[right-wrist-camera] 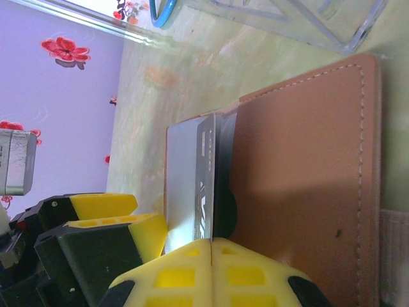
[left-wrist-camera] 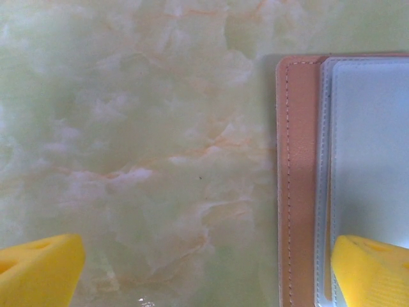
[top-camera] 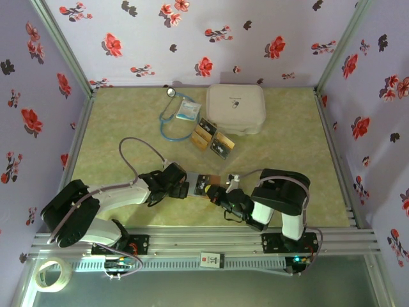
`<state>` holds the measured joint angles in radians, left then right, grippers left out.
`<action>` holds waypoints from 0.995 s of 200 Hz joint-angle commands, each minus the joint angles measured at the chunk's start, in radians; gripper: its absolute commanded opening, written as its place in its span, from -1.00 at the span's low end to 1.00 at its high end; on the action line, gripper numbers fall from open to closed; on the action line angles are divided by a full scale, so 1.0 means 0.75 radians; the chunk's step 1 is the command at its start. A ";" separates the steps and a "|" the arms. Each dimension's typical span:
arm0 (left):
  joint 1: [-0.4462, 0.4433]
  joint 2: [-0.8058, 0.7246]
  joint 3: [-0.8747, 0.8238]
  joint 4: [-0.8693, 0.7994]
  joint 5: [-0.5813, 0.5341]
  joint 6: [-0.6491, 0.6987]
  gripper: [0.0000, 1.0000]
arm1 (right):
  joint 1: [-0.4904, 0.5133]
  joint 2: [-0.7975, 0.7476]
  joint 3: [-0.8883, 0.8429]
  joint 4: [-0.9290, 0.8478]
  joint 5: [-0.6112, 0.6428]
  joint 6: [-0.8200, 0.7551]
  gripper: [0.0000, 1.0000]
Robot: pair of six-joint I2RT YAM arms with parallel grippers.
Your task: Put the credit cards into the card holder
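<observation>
The pinkish-brown card holder lies open on the table between my two grippers. In the left wrist view its leather edge and clear pocket fill the right side. My left gripper is open, one yellow finger over the pocket, the other over bare table. My right gripper is shut, its tips at the edge of a black credit card that is partly in the card holder's pocket. More black and gold credit cards lie further back on a clear sheet.
A large white rounded case stands at the back, with a white-blue packet and a blue stethoscope to its left. The left gripper's finger sits close beside the right gripper. A tape roll lies outside the front rail.
</observation>
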<state>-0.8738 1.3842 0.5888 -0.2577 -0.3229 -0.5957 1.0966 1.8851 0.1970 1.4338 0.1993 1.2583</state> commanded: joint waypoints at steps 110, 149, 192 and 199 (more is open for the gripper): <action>0.007 -0.005 -0.034 -0.064 -0.061 0.007 0.99 | 0.017 0.101 0.001 -0.065 0.039 0.087 -1.00; 0.007 -0.001 -0.036 -0.060 -0.062 0.008 0.99 | 0.020 0.125 0.011 -0.083 0.011 0.100 -1.00; 0.006 0.001 -0.035 -0.058 -0.063 0.009 0.99 | 0.020 0.085 0.001 -0.145 0.007 0.084 -0.72; 0.007 0.003 -0.036 -0.059 -0.063 0.008 0.99 | 0.019 0.064 -0.001 -0.172 0.012 0.082 -0.53</action>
<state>-0.8738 1.3815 0.5877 -0.2581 -0.3260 -0.5957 1.1000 1.9247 0.2043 1.4902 0.2062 1.3212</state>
